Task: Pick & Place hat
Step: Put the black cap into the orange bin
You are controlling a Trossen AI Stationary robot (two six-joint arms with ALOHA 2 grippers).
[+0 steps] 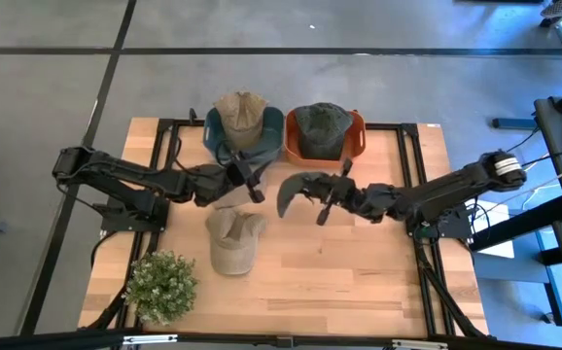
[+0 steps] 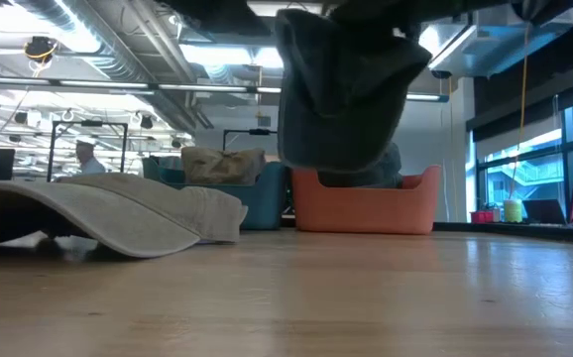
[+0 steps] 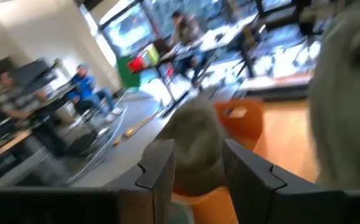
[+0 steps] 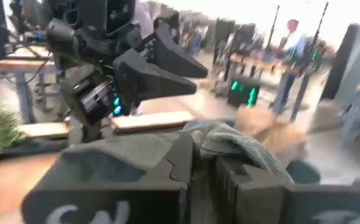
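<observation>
Hat [image 1: 297, 191] — dark green, hanging off the table, pinched by the right gripper [image 1: 324, 201] near the table's middle, just in front of the orange bin [image 1: 357, 141]. Its fingers [image 4: 186, 163] are pressed onto the fabric. Left gripper [image 1: 249, 180], fingers [image 3: 158, 171] spread and holding nothing, sits by the teal bin [image 1: 273, 122]. Tan hat [image 1: 233, 239] lies flat on the table [image 1: 359, 272] — near the plant [image 1: 161, 285].

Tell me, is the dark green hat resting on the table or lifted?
Lifted: the right gripper holds the dark green hat above the table.
</observation>
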